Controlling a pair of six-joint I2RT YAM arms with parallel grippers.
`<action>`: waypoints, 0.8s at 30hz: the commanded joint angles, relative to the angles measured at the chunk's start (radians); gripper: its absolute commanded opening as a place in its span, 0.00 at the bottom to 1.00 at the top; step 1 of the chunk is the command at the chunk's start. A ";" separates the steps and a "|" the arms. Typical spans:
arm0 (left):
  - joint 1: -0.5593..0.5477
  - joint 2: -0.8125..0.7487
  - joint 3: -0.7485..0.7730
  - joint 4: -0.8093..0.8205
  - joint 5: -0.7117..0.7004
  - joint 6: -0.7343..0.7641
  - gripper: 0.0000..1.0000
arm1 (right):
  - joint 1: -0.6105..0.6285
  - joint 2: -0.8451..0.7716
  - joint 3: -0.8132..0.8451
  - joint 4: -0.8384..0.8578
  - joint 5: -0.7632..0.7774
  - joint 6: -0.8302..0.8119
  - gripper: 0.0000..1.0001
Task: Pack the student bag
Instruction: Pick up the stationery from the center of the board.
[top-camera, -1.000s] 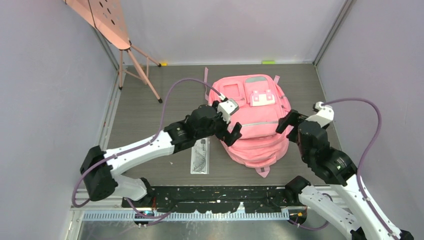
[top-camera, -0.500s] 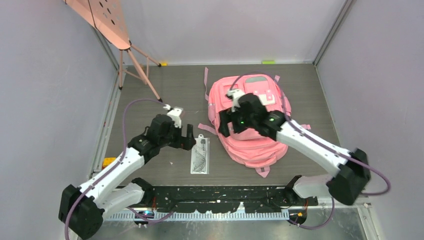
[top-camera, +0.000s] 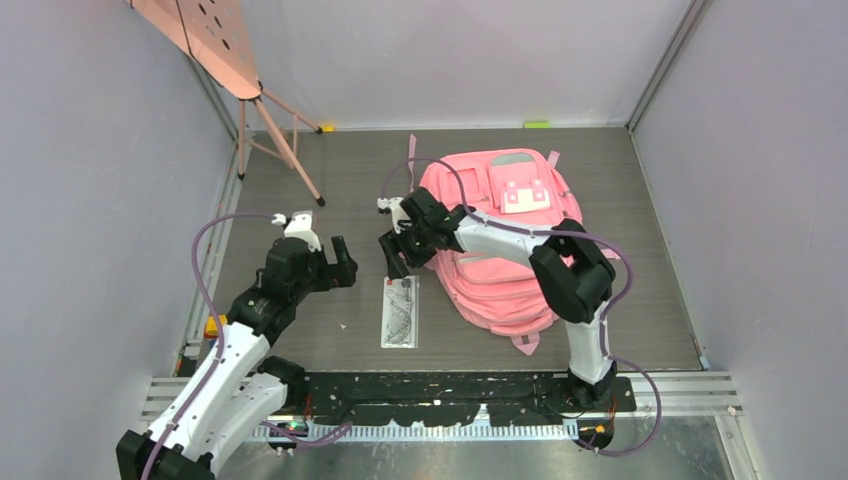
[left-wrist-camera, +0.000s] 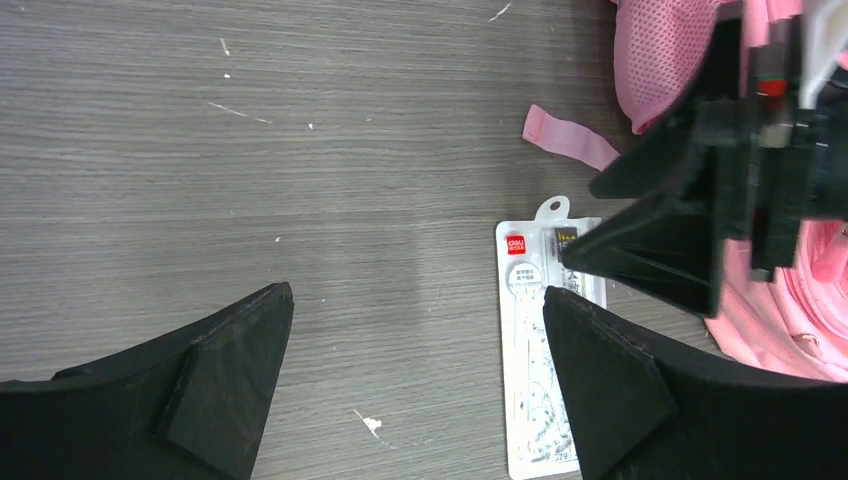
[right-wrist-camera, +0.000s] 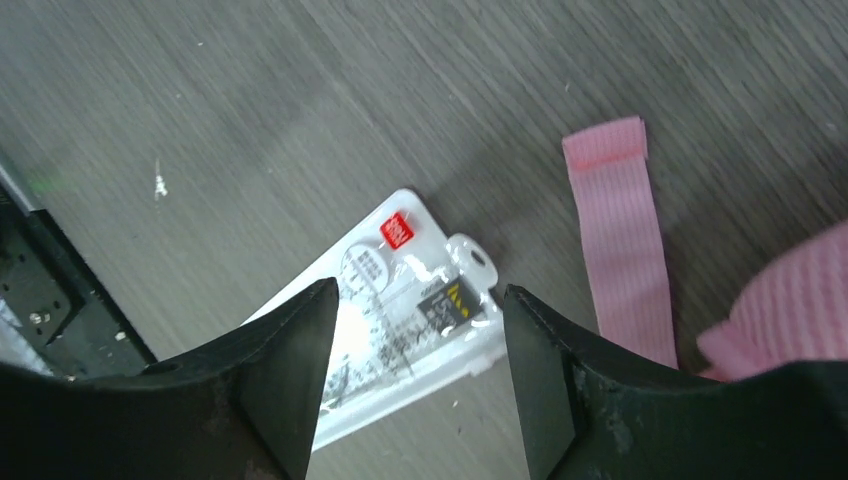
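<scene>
The student bag (top-camera: 510, 250), a big pink backpack, lies on the dark wood table right of centre. A flat white blister packet (top-camera: 400, 315) lies just left of it. My right arm reaches across the bag, and my right gripper (top-camera: 393, 255) hangs open over the packet's top end. In the right wrist view the packet (right-wrist-camera: 400, 270) shows between the spread jaws of the right gripper (right-wrist-camera: 420, 292), untouched. My left gripper (top-camera: 343, 268) stands wide open over bare table left of the packet (left-wrist-camera: 530, 340), empty (left-wrist-camera: 415, 292).
A loose pink strap (right-wrist-camera: 620, 240) lies beside the packet's hanging hole. A pink stand on thin legs (top-camera: 270, 120) occupies the back left corner. Grey walls close in on three sides. A black rail (top-camera: 450, 385) runs along the near edge. A small yellow item (top-camera: 213, 325) sits at the left edge.
My right arm swung from the bag's right side across it to the packet, its jaws narrowing. My left arm drew back leftward off the bag, still open.
</scene>
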 joint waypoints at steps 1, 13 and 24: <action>0.005 -0.027 -0.022 -0.004 -0.011 -0.037 1.00 | -0.001 0.069 0.101 -0.029 -0.005 -0.085 0.66; 0.005 -0.050 -0.047 0.014 0.047 -0.086 1.00 | -0.015 0.140 0.134 -0.083 -0.026 -0.144 0.54; 0.005 -0.047 -0.050 0.026 0.085 -0.103 1.00 | -0.016 0.164 0.125 -0.024 -0.090 -0.136 0.25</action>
